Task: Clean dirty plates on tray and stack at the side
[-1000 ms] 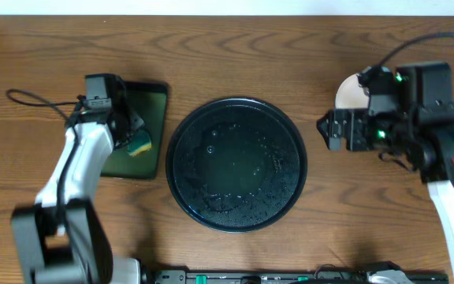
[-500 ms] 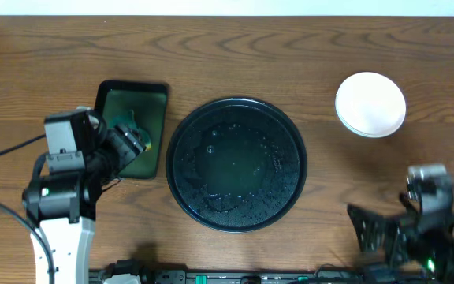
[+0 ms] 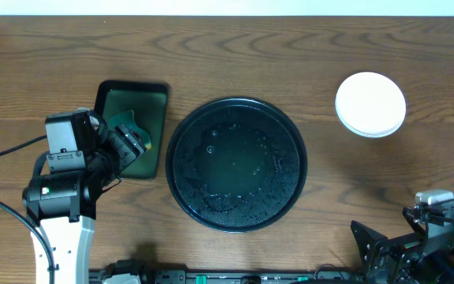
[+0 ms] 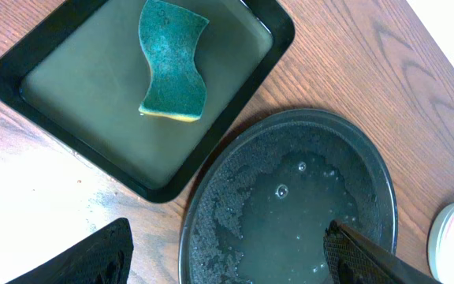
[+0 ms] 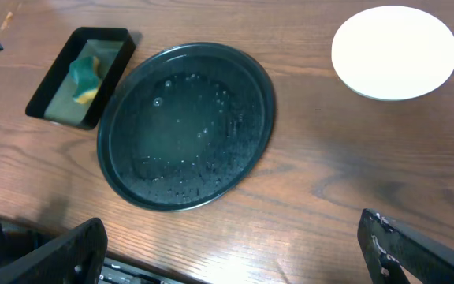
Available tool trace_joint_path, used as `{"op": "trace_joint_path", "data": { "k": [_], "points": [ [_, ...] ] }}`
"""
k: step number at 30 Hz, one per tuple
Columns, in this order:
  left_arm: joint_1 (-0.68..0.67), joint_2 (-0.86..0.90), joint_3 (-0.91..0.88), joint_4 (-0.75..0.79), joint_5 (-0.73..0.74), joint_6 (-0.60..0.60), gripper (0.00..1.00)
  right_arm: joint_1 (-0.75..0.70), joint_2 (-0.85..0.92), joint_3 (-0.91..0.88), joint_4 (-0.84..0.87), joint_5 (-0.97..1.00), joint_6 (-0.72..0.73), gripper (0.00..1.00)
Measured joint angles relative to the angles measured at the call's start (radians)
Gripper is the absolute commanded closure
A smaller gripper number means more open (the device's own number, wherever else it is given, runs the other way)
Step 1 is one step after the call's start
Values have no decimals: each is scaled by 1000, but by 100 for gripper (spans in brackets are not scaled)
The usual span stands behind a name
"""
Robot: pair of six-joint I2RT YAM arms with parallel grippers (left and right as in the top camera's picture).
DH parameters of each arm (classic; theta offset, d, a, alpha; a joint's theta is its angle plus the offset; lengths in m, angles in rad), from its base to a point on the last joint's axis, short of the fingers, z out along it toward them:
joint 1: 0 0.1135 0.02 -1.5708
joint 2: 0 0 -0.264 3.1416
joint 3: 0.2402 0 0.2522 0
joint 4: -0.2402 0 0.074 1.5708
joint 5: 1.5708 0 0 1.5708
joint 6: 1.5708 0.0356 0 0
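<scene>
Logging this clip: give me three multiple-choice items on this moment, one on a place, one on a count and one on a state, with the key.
1. Where does the sponge lie?
A. on the round black tray
B. in the rectangular tray
C. on the white plate

2. How many plates lie on the round black tray?
A. none
B. one
C. two

3. What state is the right gripper in?
A. shut on a plate
B. shut on the sponge
C. open, holding nothing

Key:
1 B: the sponge sits inside the rectangular tray's rim.
2 A: the round black tray holds only a wet film and bubbles.
3 C: its fingers stand wide apart with nothing between them.
</scene>
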Motion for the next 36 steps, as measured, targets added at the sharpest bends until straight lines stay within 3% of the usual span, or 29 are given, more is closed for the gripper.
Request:
{"op": "trace_joint_path", "data": {
  "k": [8, 11, 16, 27, 36],
  "points": [
    [0, 0, 0, 0, 0, 0, 21, 0, -1, -3, -31, 7, 2, 1],
    [0, 0, 0, 0, 0, 0, 21, 0, -6, -32, 32, 19, 2, 1],
    [0, 0, 0, -1, 0, 0, 21, -64, -55, -197, 235, 24, -35, 1],
    [0, 0, -2, -1, 0, 0, 21, -142, -360, -770, 829, 2, -154, 1],
    [0, 0, -2, 0, 0, 0, 21, -184, -505, -1048, 1096, -2, -163, 1]
  ]
}}
